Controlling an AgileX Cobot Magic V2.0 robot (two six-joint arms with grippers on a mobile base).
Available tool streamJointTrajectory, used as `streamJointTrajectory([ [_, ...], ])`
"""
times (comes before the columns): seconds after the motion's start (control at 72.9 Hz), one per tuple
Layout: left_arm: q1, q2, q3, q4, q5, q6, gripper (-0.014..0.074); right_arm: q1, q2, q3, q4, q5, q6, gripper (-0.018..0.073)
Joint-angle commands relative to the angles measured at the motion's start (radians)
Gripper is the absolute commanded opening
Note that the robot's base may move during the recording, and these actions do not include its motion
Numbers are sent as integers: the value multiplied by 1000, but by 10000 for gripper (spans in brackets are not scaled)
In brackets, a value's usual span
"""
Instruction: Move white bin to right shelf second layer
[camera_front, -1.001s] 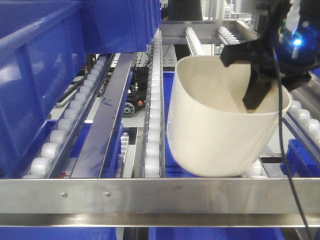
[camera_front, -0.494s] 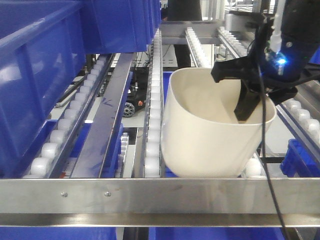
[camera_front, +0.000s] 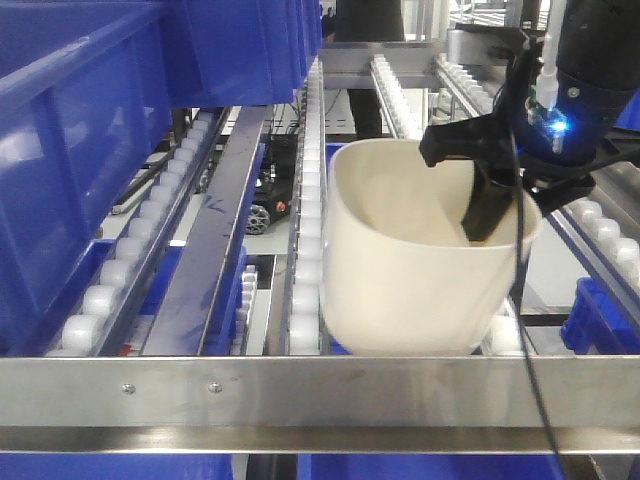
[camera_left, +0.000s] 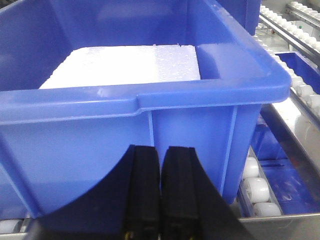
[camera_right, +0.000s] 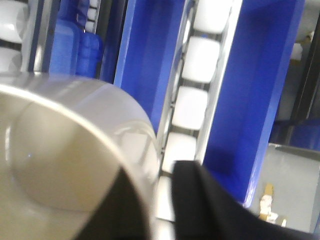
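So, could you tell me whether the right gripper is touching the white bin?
Touching: in the exterior front view, one finger of the right gripper reaches inside the white bin, no longer gripping its wall.

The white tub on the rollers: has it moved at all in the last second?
Yes. The white bin, gripped at its far rim by the right gripper, has slid left along the roller shelf and tipped nearer upright. The grip is now being released. The blue crate and the shut left gripper stayed put.

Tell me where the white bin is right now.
In the front view, the white bin sits right of centre on the roller-wheel shelf level, just behind the steel front lip, with the right gripper opening at its right rim.
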Motion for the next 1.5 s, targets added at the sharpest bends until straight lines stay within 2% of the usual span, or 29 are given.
streamJointTrajectory([
  [0.0,-6,-14,37,0,-87,-5,85,-3,-47,-30,-17,-55,-2,440],
  [0.069,-6,-14,37,0,-87,-5,85,-3,-54,-30,-17,-57,-2,470],
  [0.741,-6,-14,37,0,-87,-5,85,-3,-269,-30,-17,-73,-2,456],
  [0.864,-6,-14,37,0,-87,-5,85,-4,-362,-18,-17,-80,-2,346],
  [0.96,-6,-14,37,0,-87,-5,85,-16,-451,12,-17,-128,-2,188],
  [1.042,-6,-14,37,0,-87,-5,85,-42,-532,59,-17,-179,-2,39],
  [1.097,-6,-14,37,0,-87,-5,85,-70,-581,102,-17,-220,-2,62],
  [1.344,-6,-14,37,0,-87,-5,85,-261,-866,381,-17,-410,-2,56],
  [1.481,-6,-14,37,0,-87,-5,85,-342,-1028,546,-17,-526,-2,56],
])
